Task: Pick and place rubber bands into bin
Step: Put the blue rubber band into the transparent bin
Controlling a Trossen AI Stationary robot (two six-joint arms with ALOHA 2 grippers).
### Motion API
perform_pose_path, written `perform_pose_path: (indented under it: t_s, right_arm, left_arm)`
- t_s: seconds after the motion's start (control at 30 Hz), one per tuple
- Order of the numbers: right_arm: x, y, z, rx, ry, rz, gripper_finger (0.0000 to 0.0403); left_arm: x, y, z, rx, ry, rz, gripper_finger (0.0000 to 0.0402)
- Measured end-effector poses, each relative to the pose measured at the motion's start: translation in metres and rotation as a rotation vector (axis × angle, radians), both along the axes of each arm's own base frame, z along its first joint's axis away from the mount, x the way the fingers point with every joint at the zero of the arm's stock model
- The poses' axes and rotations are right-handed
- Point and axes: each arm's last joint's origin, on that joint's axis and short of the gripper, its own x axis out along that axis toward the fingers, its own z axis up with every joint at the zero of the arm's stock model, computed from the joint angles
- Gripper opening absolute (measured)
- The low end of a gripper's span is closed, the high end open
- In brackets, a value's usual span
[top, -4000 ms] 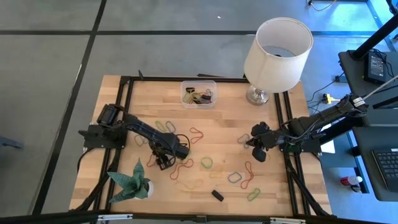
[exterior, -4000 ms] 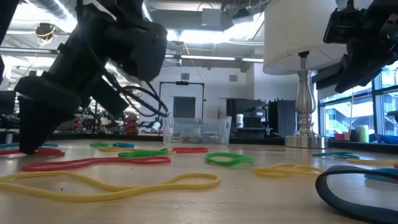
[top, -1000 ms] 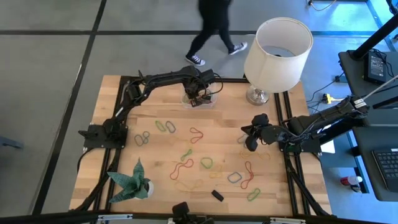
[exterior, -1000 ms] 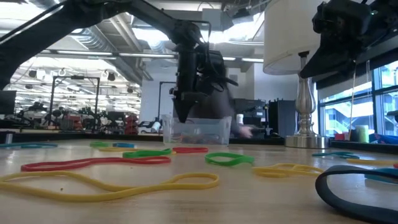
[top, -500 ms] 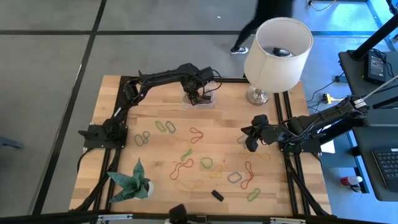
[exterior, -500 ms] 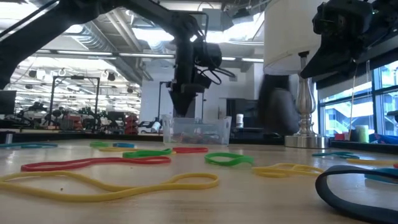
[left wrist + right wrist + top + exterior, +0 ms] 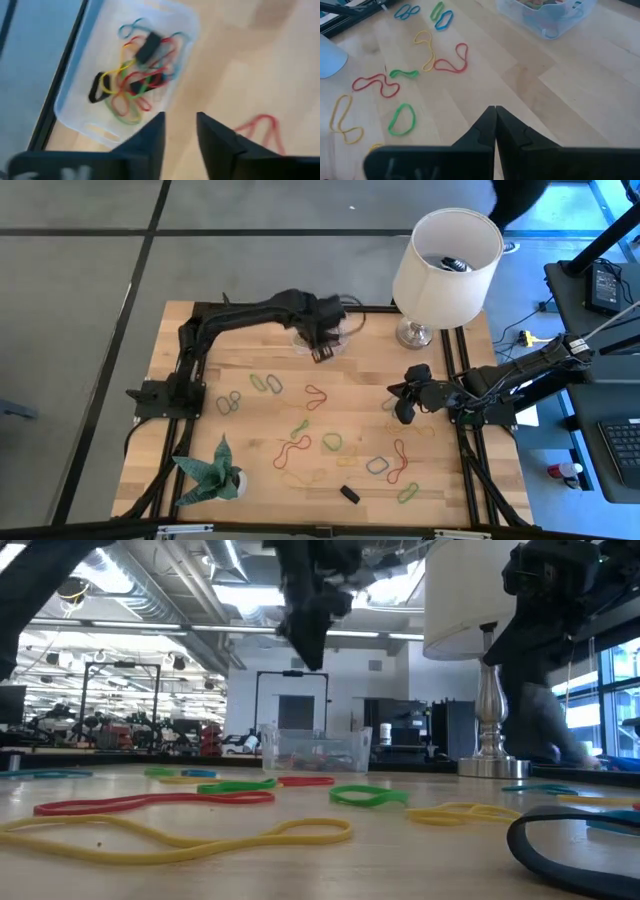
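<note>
The left gripper (image 7: 325, 350) hangs above the bin (image 7: 125, 75), jaws slightly apart and empty. Rubber bands (image 7: 132, 80) lie inside. The right gripper (image 7: 494, 125) waits closed, empty, over the desk (image 7: 250, 480).

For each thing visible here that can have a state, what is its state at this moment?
bin: upright, uncovered, holding a tangle of bands
rubber bands: many lie loose on the table, outside the bin
left gripper: open, empty, above the bin
right gripper: shut, empty, waiting above the table
lamp: standing upright

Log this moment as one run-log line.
left gripper: open, empty, above bin | right gripper: shut, waiting at right | rubber bands: some binned, many on table
</note>
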Motion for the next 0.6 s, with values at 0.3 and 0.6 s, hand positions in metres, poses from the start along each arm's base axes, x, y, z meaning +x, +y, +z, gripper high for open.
perform_pose_path:
  t_s: [0.3, 0.6]
  right_arm:
    - [0.0, 0.003, -0.001, 0.027, 0.042, 0.115, 0.0012]
    - [0.001, 0.005, 0.0, 0.062, 0.036, 0.145, 0.0012]
  left_arm:
    - [0.019, -0.091, -0.003, 0.03, -0.03, -0.18, 0.0002]
    - [-0.005, -0.168, -0.043, -0.008, -0.076, -0.178, 0.0001]
